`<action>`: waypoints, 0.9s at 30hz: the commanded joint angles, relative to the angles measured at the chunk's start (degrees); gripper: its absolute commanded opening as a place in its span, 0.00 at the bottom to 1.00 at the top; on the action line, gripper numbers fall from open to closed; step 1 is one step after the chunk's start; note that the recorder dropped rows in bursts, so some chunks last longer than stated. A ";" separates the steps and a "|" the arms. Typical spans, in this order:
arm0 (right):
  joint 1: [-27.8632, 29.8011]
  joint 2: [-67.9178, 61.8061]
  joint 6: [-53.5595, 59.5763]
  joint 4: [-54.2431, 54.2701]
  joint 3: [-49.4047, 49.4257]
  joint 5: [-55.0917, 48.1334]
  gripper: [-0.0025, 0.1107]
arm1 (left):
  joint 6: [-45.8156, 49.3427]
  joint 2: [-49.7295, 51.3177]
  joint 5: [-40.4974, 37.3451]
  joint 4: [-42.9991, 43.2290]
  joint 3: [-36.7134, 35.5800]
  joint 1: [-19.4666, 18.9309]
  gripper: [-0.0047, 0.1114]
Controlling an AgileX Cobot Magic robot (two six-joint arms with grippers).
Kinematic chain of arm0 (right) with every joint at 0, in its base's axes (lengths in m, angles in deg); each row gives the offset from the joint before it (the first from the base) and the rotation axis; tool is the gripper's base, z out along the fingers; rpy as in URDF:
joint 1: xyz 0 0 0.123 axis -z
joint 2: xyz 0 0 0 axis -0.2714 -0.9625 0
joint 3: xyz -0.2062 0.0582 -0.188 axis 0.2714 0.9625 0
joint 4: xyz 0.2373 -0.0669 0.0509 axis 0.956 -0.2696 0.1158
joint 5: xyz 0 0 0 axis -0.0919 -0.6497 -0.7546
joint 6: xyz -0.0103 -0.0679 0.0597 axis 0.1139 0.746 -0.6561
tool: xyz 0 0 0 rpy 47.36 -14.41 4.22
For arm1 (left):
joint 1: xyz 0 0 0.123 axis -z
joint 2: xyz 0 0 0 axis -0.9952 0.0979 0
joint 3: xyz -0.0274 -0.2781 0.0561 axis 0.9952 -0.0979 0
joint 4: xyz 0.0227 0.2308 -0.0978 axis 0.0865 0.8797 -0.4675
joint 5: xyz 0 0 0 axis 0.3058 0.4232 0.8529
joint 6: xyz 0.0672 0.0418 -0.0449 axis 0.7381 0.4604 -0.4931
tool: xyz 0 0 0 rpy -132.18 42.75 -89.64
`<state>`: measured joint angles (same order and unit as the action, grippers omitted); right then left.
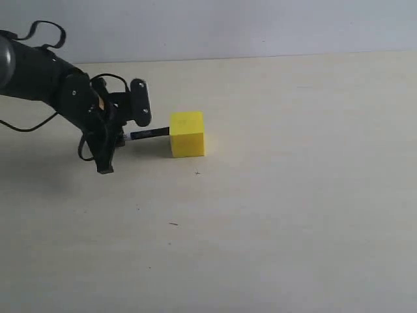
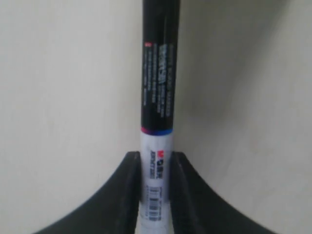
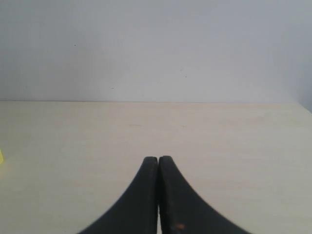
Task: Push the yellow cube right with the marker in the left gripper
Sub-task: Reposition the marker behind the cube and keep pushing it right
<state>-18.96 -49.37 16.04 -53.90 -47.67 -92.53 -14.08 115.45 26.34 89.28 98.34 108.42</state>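
The yellow cube (image 1: 187, 134) sits on the pale table, left of centre in the exterior view. My left gripper (image 1: 122, 135) is just to its left, shut on the marker (image 1: 150, 134), which lies level and points right. The marker's black tip reaches the cube's left face; whether they touch is unclear. In the left wrist view the marker (image 2: 157, 92) runs straight out from between my two black fingers (image 2: 131, 190), white barrel gripped, black cap ahead; the cube is out of that view. My right gripper (image 3: 158, 160) is shut on nothing, with a yellow sliver of the cube (image 3: 1, 156) at the frame edge.
The pale table (image 1: 293, 195) stretches wide to the right of the cube and toward the front. A grey wall (image 1: 228, 26) stands behind the table's far edge. Loose black cables (image 1: 39, 32) loop off the left arm.
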 commanded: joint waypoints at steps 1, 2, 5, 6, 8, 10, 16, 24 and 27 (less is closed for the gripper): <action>0.22 0.32 -0.22 -0.04 0.27 0.82 0.02 | -1.80 0.01 0.18 0.24 1.14 6.17 0.04; 0.22 0.32 -0.22 -0.04 0.27 0.82 0.02 | -1.98 0.01 0.30 0.24 1.14 6.44 0.04; 0.22 0.32 -0.22 -0.04 0.27 0.82 0.02 | -2.57 -0.11 -1.33 0.24 1.14 5.43 0.04; 0.22 0.32 -0.22 -0.04 0.27 0.82 0.02 | -2.57 -0.11 -2.49 0.24 1.14 4.85 0.04; 0.22 0.32 -0.22 -0.04 0.27 0.82 0.02 | -2.66 -0.11 -3.81 0.24 1.14 3.84 0.04; 0.22 0.32 -0.22 -0.04 0.27 0.82 0.02 | -2.87 -0.11 -4.43 0.24 1.14 3.09 0.04; 0.22 0.32 -0.22 -0.04 0.27 0.82 0.02 | -2.87 -0.11 1.65 0.24 1.14 6.22 0.04; 0.22 0.32 -0.22 -0.04 0.27 0.82 0.02 | -4.25 0.53 0.69 0.27 4.23 11.57 0.04; 0.22 0.32 -0.22 -0.04 0.27 0.82 0.02 | -5.17 0.53 -2.51 0.27 4.23 9.26 0.04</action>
<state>-18.96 -49.37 16.04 -53.90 -47.67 -92.53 -17.66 115.58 26.92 89.74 102.18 119.74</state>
